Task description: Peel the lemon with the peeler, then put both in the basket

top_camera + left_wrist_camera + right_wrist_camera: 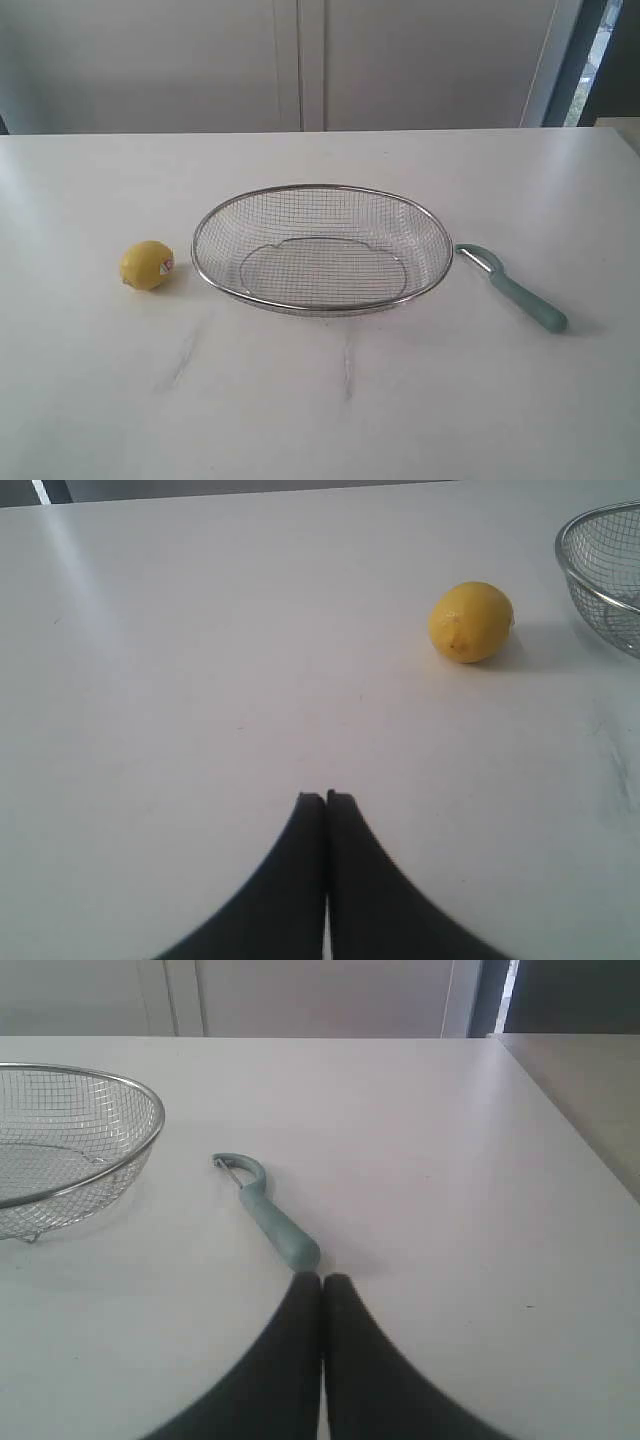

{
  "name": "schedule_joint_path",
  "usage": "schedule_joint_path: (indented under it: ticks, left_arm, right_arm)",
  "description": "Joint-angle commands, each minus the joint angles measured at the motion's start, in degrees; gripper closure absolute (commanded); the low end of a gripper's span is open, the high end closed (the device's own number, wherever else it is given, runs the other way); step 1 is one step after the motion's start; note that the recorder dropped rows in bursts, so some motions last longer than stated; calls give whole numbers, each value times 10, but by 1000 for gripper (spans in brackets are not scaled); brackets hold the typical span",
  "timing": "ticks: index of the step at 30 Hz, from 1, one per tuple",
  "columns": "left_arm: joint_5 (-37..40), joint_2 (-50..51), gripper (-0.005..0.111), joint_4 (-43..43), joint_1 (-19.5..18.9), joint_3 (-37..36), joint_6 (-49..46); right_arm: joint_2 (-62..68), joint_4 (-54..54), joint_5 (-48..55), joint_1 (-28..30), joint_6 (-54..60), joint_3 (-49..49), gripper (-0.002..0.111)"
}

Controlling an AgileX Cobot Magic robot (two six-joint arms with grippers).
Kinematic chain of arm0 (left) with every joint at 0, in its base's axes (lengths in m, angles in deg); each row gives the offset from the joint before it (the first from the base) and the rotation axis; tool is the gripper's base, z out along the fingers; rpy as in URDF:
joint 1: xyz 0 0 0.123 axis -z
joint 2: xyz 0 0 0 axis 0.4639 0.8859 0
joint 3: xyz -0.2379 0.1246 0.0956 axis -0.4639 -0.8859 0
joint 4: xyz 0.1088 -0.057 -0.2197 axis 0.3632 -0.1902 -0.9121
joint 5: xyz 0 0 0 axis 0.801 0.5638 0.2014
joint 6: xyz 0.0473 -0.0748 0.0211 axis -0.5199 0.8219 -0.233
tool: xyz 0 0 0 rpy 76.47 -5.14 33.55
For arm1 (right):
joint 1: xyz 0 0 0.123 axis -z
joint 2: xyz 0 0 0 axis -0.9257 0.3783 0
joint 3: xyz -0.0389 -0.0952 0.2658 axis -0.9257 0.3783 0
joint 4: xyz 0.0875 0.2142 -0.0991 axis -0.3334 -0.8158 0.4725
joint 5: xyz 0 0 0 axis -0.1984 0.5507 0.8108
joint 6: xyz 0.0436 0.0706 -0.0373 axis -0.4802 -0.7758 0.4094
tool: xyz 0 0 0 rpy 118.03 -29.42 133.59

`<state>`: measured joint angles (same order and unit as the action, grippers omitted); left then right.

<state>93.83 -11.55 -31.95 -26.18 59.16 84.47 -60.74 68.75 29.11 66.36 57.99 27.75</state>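
Note:
The small yellow lemon (147,265) with its red-and-white sticker rests on the white table, left of the basket (322,189). The teal-handled peeler (515,288) lies flat on the table, right of the basket, blade end toward it. The wire-mesh basket holds nothing. Neither arm shows in the exterior view. In the left wrist view my left gripper (326,797) is shut and empty, with the lemon (471,621) well ahead of it. My right gripper (321,1278) is shut and empty too. Its tips are high above the table, well back from the peeler (270,1215) handle's end.
The table's far edge meets grey cabinet doors. Its right edge (575,1140) runs past the peeler. The basket's rim (572,572) shows beside the lemon in the left wrist view, and the basket (150,1140) also shows in the right wrist view.

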Motion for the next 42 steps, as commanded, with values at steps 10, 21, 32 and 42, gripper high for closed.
schedule_joint_path:
  ticks: [10,21,32,42]
  left_arm:
    - [2,-3,107,-6,-1,-2,2]
    - [2,-3,107,-6,-1,-2,2]
    - [2,-3,107,-6,-1,-2,2]
    - [2,-3,107,-6,-1,-2,2]
  right_arm:
    - [-3,3,-3,-3,2,1,108]
    - [-3,6,0,-3,3,1,108]
    - [-3,4,-30,-3,2,1,108]
    - [-3,4,-153,-3,2,1,108]
